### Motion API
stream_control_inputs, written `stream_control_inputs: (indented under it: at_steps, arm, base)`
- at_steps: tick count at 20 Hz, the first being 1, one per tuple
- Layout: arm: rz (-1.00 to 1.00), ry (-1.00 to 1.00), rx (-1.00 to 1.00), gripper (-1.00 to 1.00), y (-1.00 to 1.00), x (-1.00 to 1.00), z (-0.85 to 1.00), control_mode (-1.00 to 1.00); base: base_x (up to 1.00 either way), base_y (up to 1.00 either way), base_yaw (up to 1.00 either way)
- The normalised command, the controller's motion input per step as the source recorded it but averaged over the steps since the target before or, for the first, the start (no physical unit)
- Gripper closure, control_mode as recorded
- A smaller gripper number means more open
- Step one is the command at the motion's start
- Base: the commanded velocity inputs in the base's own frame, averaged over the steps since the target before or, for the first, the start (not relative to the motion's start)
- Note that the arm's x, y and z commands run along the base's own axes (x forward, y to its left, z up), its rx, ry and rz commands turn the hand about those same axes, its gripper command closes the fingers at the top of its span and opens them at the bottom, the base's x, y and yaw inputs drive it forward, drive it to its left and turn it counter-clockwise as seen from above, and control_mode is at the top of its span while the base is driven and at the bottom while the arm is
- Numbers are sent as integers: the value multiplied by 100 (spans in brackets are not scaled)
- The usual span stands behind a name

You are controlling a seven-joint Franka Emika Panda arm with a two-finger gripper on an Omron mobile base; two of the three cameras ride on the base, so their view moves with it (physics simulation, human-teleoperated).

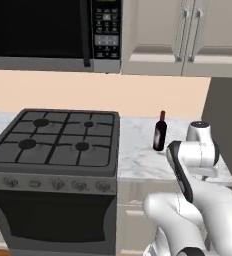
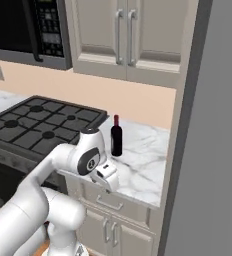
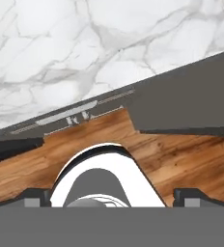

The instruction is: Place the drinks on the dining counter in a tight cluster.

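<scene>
A dark wine bottle (image 1: 160, 132) (image 2: 116, 136) with a red cap stands upright on the short marble worktop (image 1: 138, 157) (image 2: 143, 165) to the right of the stove. It is one of the drinks. The dining counter is out of view. My gripper (image 2: 109, 181) hangs at the end of the folded arm, over the worktop's front edge, nearer to me than the bottle and apart from it. In the hand view the gripper (image 3: 113, 198) looks down on marble, a drawer front and wooden floor. Its two dark fingertips (image 3: 36, 195) stand wide apart with nothing between them.
A black gas stove (image 1: 53, 142) (image 2: 38, 122) fills the left side, with a microwave (image 1: 53, 30) above it and pale wall cabinets (image 2: 123, 35) over the worktop. A tall dark grey panel (image 2: 213, 125) closes off the right end of the worktop.
</scene>
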Motion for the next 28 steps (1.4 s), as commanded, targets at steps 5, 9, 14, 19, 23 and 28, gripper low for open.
stream_control_inputs:
  at_steps: [5, 9, 14, 19, 23, 28]
  arm:
    - [0, 0, 0, -100, 0, 0, 0, 100]
    - [0, 0, 0, -100, 0, 0, 0, 100]
    - [0, 0, 0, -100, 0, 0, 0, 100]
    - [0, 0, 0, -100, 0, 0, 0, 100]
    - [0, 0, 0, -100, 0, 0, 0, 100]
    - [-6, -31, -8, -100, 25, 0, 5, -100]
  base:
    - [72, 15, -17]
    - [37, 4, -4]
    - [0, 0, 0]
    - [-2, 0, 0]
    - [-2, 3, 0]
    - [0, 0, 0]
